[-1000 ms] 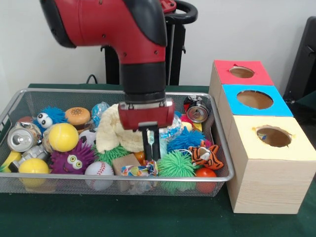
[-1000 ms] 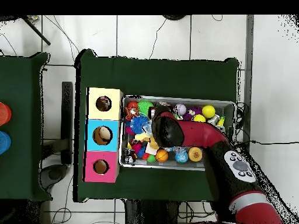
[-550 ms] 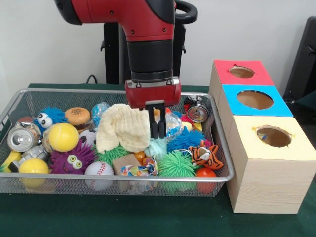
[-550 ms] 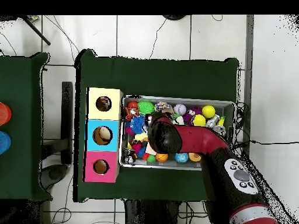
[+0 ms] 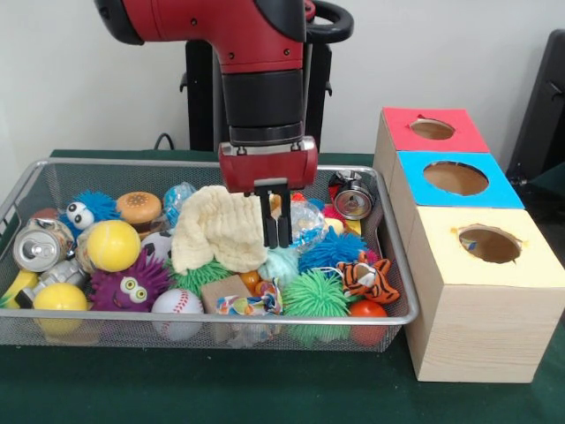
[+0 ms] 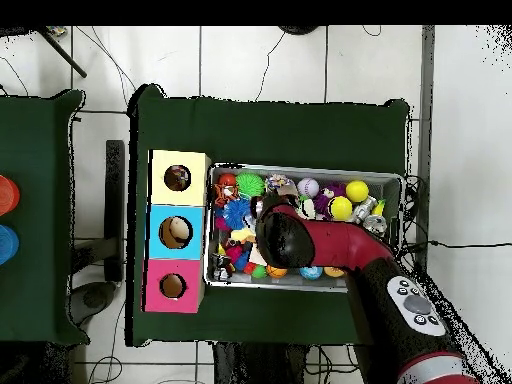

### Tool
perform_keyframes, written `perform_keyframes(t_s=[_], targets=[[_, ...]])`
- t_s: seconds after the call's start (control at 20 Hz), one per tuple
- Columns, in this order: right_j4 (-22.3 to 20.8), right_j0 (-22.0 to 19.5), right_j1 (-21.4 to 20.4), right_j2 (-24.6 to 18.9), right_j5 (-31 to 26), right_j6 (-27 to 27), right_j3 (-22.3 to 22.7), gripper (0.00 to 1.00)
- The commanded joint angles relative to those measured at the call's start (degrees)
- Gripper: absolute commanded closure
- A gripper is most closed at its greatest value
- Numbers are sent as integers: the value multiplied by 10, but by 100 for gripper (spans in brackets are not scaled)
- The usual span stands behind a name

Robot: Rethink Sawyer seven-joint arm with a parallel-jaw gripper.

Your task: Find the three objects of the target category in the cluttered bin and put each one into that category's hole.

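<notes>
Hovering over the bin, nothing in hand yet.
Front view: gripper, jaws together and empty, above the cluttered bin beside the cloth. Overhead view: something pale in the blue box's hole; sorting remains.

Wire bin across the lower left and centre of the frame, crowded with toys. Red-and-black arm descending from the top centre; gripper hanging above the pile, fingers close together, just right of a cream cloth. Baseball at the bin's front edge, crushed can at far left. Three boxes at right: red, blue, yellow, each with a round hole.
</notes>
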State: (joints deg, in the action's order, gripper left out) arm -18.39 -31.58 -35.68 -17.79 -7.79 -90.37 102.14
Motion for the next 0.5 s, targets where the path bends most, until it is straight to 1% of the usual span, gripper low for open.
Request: perform_keyframes(t_s=[0.05,0.25,0.3,0.5], targets=[[-9,-5,26,10,81,-103,9,100],[-5,-11,30,7,92,-101,17,100],[0,-10,31,8,93,-98,17,0],[5,-9,33,3,85,-94,11,0]])
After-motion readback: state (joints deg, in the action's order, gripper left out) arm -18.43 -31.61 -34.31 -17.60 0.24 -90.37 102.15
